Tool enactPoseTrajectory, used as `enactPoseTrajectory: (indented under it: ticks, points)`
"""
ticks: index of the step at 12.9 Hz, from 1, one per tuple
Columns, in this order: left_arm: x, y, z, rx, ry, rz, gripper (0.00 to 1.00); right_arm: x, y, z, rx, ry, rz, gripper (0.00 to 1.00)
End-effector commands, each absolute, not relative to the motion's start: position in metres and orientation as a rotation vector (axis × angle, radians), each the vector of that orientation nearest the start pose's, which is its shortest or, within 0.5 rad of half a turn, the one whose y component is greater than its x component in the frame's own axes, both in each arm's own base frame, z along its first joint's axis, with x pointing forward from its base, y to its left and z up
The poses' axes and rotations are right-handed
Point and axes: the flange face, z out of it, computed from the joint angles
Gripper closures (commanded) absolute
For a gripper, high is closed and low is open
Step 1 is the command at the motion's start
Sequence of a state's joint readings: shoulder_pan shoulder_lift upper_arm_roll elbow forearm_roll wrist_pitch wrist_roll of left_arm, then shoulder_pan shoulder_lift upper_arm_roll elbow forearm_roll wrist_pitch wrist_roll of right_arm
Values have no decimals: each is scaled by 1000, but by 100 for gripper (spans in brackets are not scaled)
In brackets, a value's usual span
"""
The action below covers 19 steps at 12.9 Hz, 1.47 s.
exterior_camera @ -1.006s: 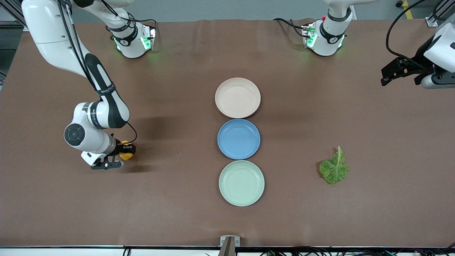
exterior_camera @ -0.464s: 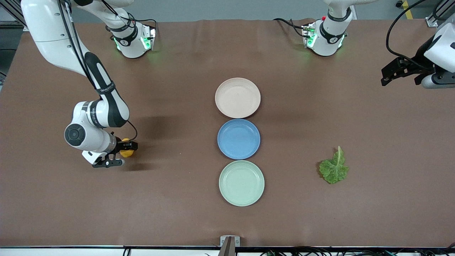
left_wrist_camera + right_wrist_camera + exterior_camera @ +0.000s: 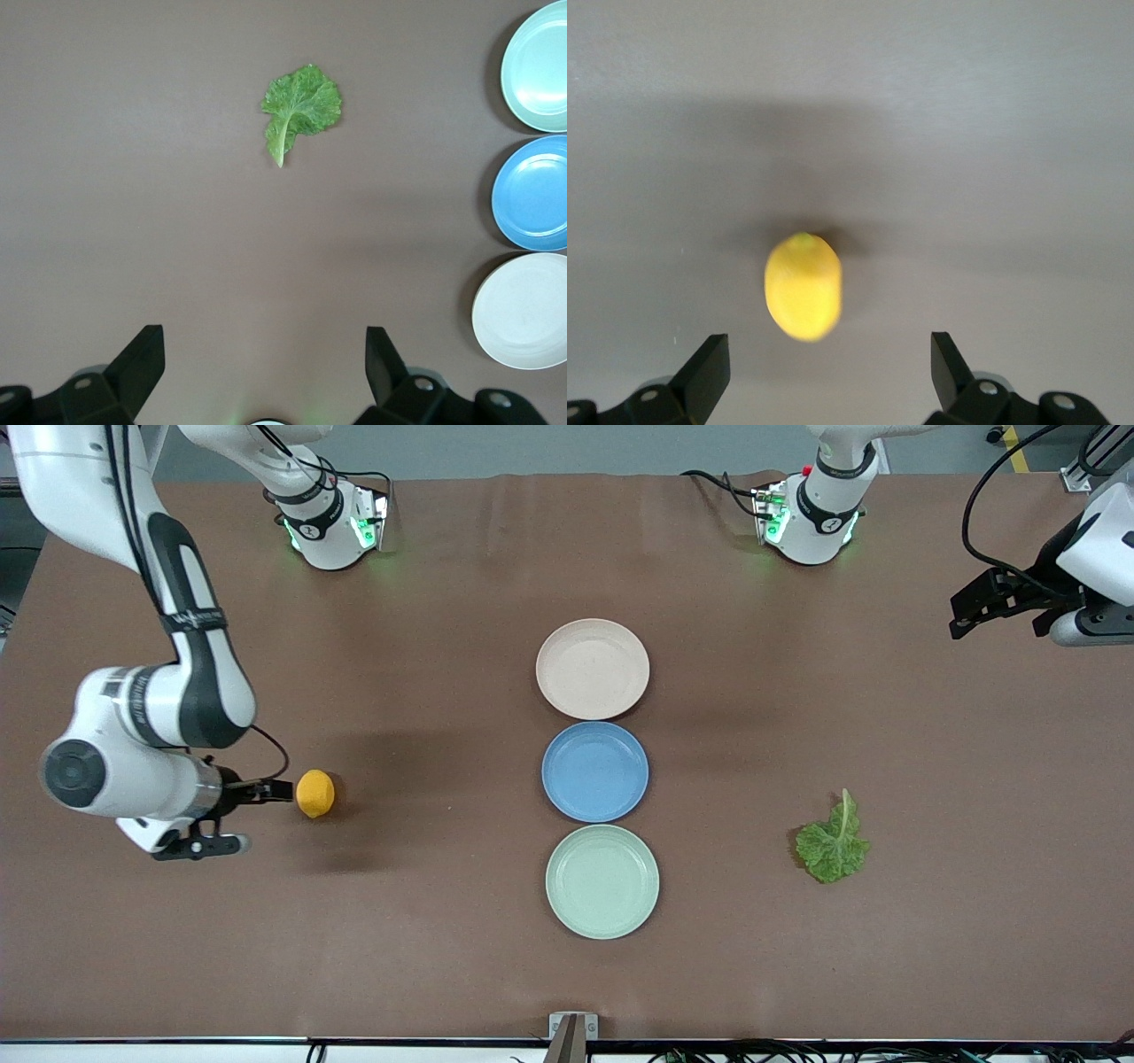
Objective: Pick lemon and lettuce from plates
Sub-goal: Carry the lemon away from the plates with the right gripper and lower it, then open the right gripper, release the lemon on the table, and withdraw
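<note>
The lemon (image 3: 315,794) lies on the bare brown table (image 3: 443,939) toward the right arm's end, well apart from the row of plates. The right gripper (image 3: 248,815) is rising away from the lemon, well above the table, with its jaws apart and nothing between them; the right wrist view shows the lemon (image 3: 803,287) clear of both fingers. The rind looks smooth and firm, so the fruit is judged rigid, fairly light and prone to rolling; the narrow middle of the oval offers the surest hold. The lettuce (image 3: 833,846) lies flat on the table toward the left arm's end, also well apart from the plates. It is judged limp, very light and easily torn; the pale stalk (image 3: 280,142) is its stiffest part and the best place to pinch. The left gripper (image 3: 970,614) waits over the table's edge, jaws apart and empty. The beige-pink plate (image 3: 592,668), blue plate (image 3: 594,771) and pale green plate (image 3: 601,881) hold nothing.
</note>
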<state>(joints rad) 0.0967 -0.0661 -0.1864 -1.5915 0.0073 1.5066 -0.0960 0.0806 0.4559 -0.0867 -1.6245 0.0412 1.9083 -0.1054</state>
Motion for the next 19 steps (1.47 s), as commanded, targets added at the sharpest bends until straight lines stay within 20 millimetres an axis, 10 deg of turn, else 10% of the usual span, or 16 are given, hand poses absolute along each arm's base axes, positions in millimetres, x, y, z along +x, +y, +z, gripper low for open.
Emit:
enactPoseTrajectory:
  ticks: [1, 6, 19]
  points:
    - [520, -49, 648, -3133, -15, 25, 0, 650, -20, 401, -3137, -134, 288, 0]
    - [522, -48, 647, -3132, -3, 23, 0, 643, -28, 503, -3188, -113, 283, 0]
    - [522, -49, 649, -3132, 7, 15, 0, 632, -42, 543, -3140, -38, 304, 0]
